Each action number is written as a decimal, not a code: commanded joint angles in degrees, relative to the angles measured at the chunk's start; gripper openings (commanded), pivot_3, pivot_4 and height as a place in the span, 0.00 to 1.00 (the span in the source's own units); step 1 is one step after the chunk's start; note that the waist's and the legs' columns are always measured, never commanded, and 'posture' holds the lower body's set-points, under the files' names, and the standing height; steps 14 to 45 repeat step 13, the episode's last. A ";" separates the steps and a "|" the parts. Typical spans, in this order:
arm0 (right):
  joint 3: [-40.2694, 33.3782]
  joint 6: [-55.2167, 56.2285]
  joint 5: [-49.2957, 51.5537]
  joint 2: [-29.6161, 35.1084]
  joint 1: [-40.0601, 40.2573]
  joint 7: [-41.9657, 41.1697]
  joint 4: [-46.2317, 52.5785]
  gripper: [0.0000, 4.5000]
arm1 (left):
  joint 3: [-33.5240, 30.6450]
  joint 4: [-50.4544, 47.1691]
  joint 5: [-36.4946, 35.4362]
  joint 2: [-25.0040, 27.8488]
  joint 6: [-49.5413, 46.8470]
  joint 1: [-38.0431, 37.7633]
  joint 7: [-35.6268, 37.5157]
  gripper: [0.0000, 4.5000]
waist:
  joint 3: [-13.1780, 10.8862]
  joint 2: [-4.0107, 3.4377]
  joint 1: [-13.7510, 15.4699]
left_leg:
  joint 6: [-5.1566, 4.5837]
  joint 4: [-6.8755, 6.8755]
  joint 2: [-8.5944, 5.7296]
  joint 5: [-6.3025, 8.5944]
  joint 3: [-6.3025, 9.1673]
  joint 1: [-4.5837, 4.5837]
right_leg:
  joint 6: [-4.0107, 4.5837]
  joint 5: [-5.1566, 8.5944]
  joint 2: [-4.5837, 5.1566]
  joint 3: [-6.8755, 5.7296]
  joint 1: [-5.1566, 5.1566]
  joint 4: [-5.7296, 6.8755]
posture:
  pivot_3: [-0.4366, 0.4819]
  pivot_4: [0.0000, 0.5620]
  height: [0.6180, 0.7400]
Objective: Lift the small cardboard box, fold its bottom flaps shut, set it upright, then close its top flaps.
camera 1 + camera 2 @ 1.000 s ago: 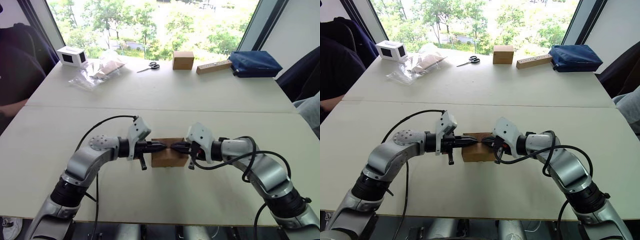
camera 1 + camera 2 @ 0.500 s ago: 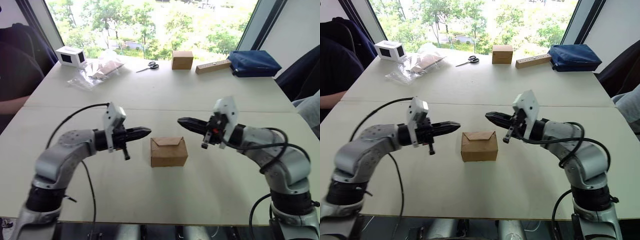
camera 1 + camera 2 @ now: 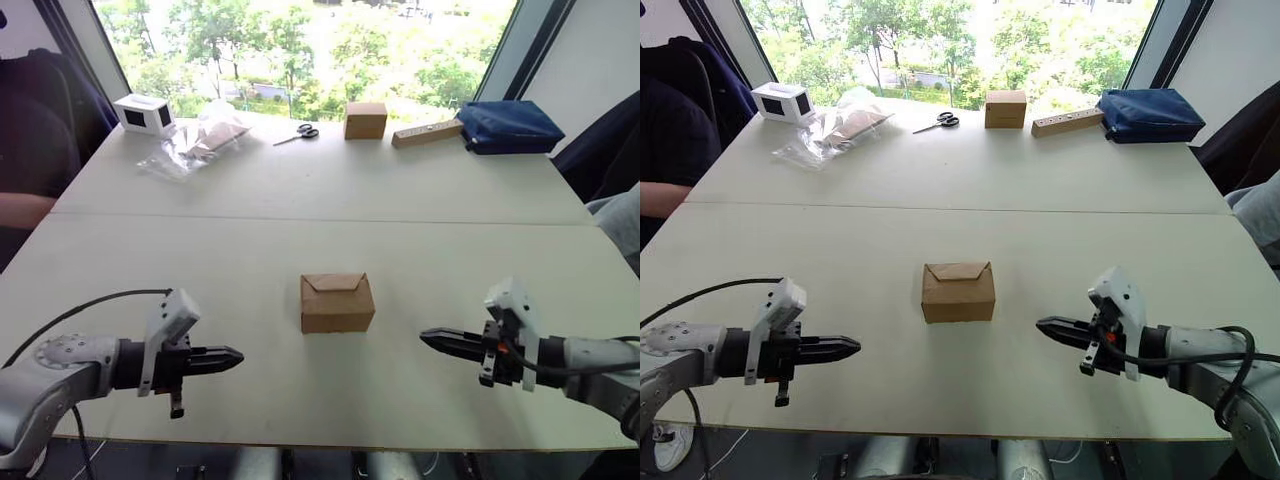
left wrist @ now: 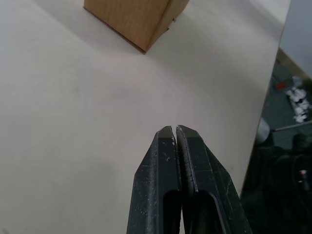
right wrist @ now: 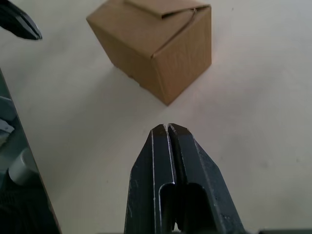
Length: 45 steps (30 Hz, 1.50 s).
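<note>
The small cardboard box (image 3: 337, 303) stands upright near the middle of the white counter (image 3: 300, 190), its top flaps (image 3: 334, 282) folded down and tucked shut, with neither gripper touching it. The left gripper (image 3: 228, 357) hovers low over the near edge of the counter, well to the box's left, its two black fingers pressed together on nothing. The right gripper (image 3: 436, 340) hangs well apart on the box's other side, pointing toward it, fingers likewise together and empty.
</note>
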<state>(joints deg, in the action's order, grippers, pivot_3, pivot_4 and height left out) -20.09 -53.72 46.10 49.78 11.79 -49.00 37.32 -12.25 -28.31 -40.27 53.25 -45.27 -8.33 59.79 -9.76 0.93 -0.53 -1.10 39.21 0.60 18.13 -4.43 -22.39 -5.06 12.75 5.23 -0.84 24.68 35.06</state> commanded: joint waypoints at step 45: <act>1.12 4.50 -2.09 0.71 -0.20 -0.18 -1.51 0.00 | 2.82 3.45 3.61 -2.64 6.83 1.57 1.37 0.02 | -0.01 0.01 -0.01 | -0.03 -0.03 0.02 0.00 -0.06 -0.10 | 0.03 0.02 -0.02 0.01 0.10 -0.04 | 0.48 0.27 1.00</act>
